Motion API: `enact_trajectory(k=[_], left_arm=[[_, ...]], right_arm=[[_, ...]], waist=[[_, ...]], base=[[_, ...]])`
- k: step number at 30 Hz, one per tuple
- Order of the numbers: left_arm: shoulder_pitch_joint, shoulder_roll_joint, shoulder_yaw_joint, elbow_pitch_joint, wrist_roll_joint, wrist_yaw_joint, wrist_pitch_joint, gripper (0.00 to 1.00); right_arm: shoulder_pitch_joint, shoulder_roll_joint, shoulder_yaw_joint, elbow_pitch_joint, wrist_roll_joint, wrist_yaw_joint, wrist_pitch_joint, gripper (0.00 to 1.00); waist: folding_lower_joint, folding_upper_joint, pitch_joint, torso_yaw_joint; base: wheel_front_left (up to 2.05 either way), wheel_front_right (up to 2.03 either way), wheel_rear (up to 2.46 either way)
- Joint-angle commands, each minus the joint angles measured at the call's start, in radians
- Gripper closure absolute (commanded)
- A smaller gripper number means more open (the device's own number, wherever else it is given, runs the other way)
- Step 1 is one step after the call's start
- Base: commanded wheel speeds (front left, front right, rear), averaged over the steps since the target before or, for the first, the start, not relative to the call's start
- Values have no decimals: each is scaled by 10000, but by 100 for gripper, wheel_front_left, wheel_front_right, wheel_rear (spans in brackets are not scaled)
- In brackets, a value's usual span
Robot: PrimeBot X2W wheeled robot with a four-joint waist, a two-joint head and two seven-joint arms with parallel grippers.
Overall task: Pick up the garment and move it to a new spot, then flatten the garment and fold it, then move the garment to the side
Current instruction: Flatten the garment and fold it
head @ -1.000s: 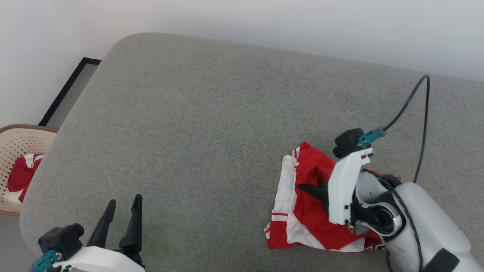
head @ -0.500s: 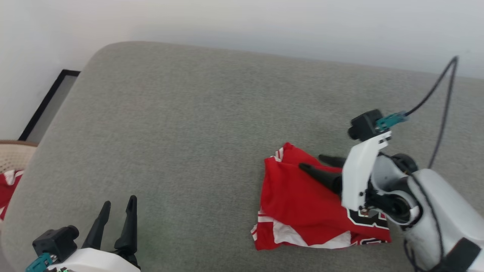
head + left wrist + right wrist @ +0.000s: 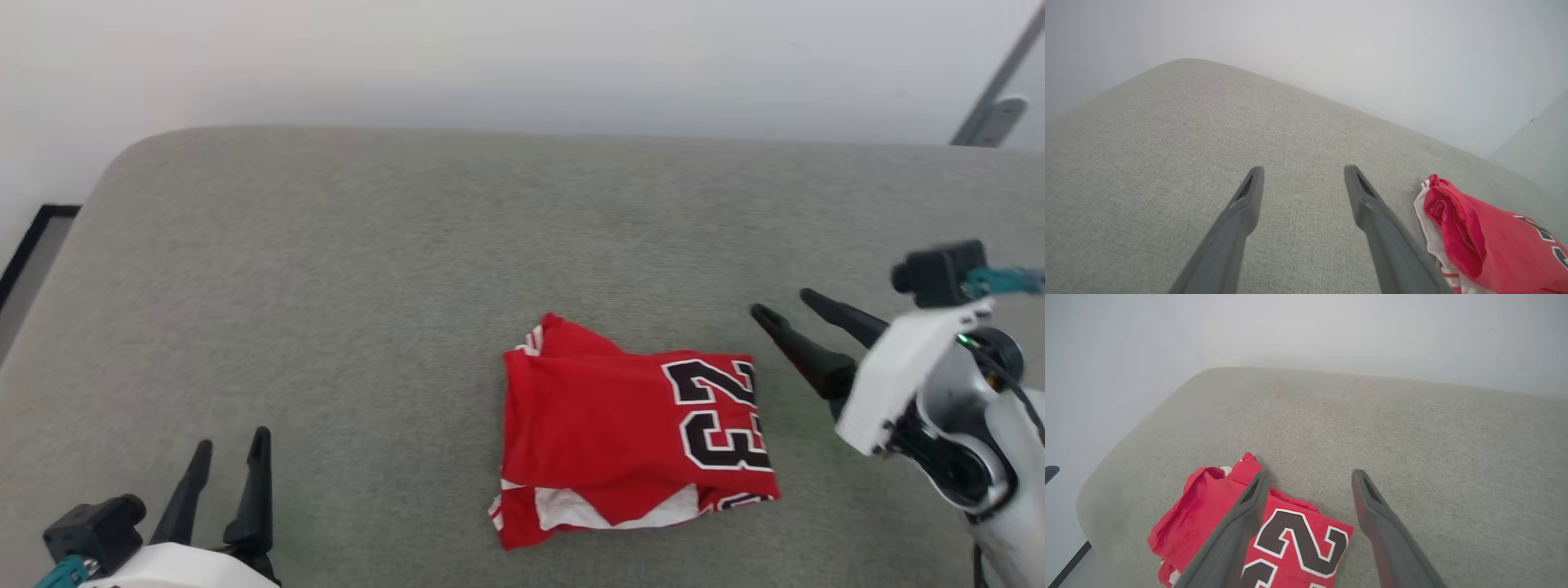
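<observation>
the red jersey-style shirt with white trim and a black, white-outlined 23 (image 3: 620,433) lies folded into a rough rectangle near the front middle of the grey fabric-covered padded surface (image 3: 367,269), and neither arm touches it. the right fingers (image 3: 804,353) hang just beside the shirt's right edge, the white wrist bent so they point up and to the left, spread wide and empty. the left fingers (image 3: 255,490) sit low at the near left, well apart from the shirt, pointing forward, wide and holding nothing.
</observation>
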Motion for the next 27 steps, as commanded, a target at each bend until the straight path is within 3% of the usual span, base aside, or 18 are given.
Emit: enact_trajectory(k=[1,10,18,27], left_arm=[[90,61,71,-20,57,35,-76,0],[282,180,211,32,429,126,-78,0],[650,149,608,-11,1013,-21,-92,0],[1130,-306,1662,-149,2327,-546,-87,0]], right_arm=[[182,-121,-56,-46,-21,0,-214,0],[1107,-771,-451,132,-992,0,-2702,0],[1993,-904,-942,670,-2462,-2,-4927,0],[2865,-345,-1917,1005,-3855,-2,-5652,0]], waist=[[0,-1,-85,-226],[0,-1,-434,-918],[0,-1,-813,-1217],[0,-1,-1151,-1304]], base=[[0,0,0],[0,0,0],[0,0,0],[0,0,0]])
